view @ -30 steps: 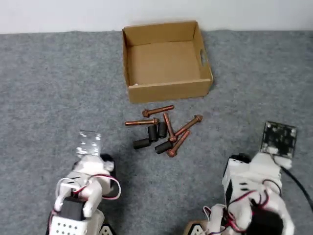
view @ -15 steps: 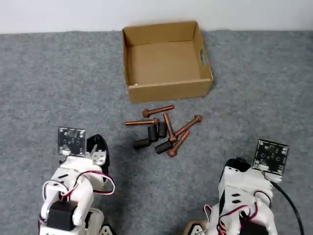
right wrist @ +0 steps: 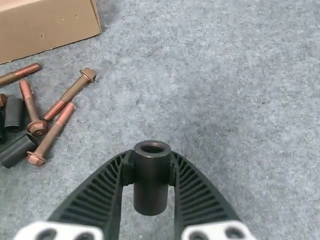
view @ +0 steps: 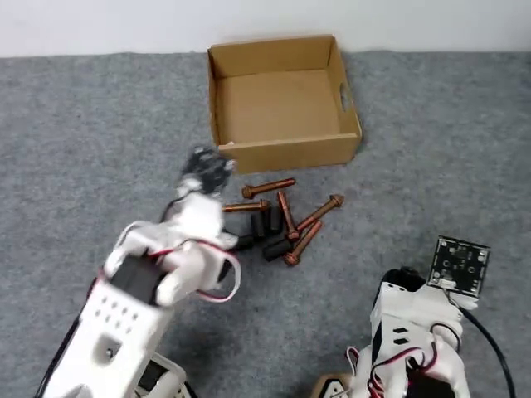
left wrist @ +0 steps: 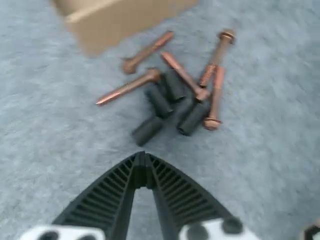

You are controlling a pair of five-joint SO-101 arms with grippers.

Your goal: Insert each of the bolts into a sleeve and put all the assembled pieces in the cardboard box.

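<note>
Several copper bolts [view: 286,214] and black sleeves [view: 274,219] lie in a loose pile on the grey carpet, just in front of the cardboard box [view: 286,154]. The left arm [view: 191,240] stretches over the carpet to the pile's left side. Its gripper [left wrist: 143,156] is shut with nothing in it, the tip a short way from the nearest sleeve [left wrist: 147,130]. At the front right, the right gripper [right wrist: 151,172] is shut on an upright black sleeve [right wrist: 151,175], well clear of the bolts [right wrist: 69,95].
The box [left wrist: 115,17] is open-topped with nothing inside and has a hand slot in its right wall. Bare carpet lies right of the pile and around the right arm [view: 419,332]. A white wall edge runs behind the box.
The left arm has swung from the front left forward and to the right, up to the pile. The right arm lowered slightly a second ago, then kept still with its sleeve.
</note>
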